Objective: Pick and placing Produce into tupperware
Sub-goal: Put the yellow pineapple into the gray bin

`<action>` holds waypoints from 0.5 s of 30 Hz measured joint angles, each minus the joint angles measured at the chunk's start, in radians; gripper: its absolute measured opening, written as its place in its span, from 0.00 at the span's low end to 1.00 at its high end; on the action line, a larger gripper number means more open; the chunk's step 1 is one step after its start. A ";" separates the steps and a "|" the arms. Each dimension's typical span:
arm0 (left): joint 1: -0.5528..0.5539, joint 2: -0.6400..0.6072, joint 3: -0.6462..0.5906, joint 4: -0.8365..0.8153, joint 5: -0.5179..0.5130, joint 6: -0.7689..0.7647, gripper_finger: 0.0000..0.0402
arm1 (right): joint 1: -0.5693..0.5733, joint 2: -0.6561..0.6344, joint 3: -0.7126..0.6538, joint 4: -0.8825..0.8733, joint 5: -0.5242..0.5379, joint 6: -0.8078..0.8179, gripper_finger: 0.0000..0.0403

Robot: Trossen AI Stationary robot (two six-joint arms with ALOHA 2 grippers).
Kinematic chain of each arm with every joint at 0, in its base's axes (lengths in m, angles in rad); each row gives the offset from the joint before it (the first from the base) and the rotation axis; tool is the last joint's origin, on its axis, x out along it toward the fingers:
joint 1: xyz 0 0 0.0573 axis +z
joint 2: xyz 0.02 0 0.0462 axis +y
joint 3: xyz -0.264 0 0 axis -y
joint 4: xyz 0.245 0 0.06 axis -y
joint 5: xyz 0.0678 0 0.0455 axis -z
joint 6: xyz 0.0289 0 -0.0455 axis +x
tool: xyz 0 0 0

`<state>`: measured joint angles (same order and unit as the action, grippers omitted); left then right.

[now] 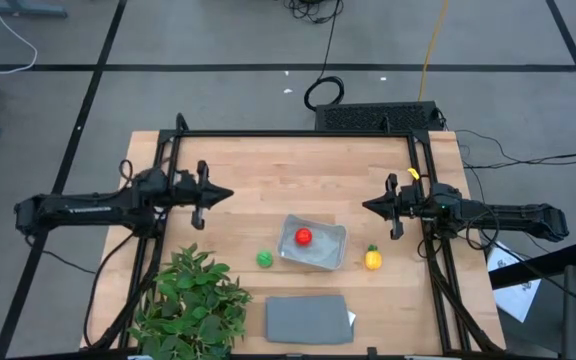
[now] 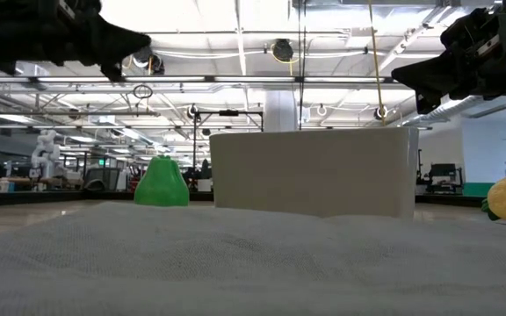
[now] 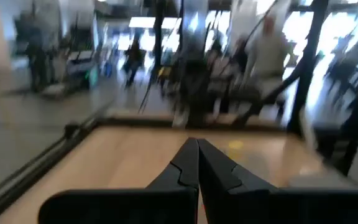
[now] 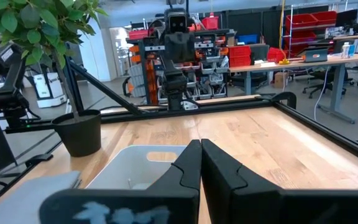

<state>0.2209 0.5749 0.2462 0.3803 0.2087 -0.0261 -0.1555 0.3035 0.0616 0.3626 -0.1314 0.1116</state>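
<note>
The clear tupperware (image 1: 333,252) stands on the wooden table near its middle, seen as a pale box (image 2: 314,171) in the low view. The red round piece (image 1: 303,236) lies inside it. The green round piece (image 1: 265,259) rests on the table just left of the tupperware, and the yellow piece with a green top (image 1: 372,259) rests just right of it. My left gripper (image 1: 230,193) is shut, held level above the table's left part, holding nothing. My right gripper (image 1: 366,206) is shut, level above the right part, pointing toward the left arm.
A leafy green plant (image 1: 193,305) in a dark pot (image 4: 79,130) stands at the near left. A flat grey rectangle (image 1: 306,318) lies near the front edge. A black frame (image 1: 298,133) runs along the far and side edges. Bare wood lies between the grippers.
</note>
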 joint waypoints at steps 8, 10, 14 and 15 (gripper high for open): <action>-0.149 -0.141 0.056 -0.250 -0.235 0.098 0.00 | 0.000 0.000 0.000 0.001 0.000 0.000 0.00; -0.172 -0.176 0.046 -0.277 -0.273 0.102 0.00 | 0.000 0.000 0.000 0.000 0.000 0.000 0.00; -0.207 -0.217 0.028 -0.300 -0.291 0.138 0.00 | 0.000 0.000 0.000 0.001 0.000 0.000 0.00; -0.215 -0.225 0.023 -0.308 -0.291 0.154 0.00 | 0.000 0.000 0.000 0.001 0.000 0.000 0.00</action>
<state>0.0062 0.3497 0.2696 0.0728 -0.0819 0.1277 -0.1555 0.3035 0.0615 0.3634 -0.1314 0.1118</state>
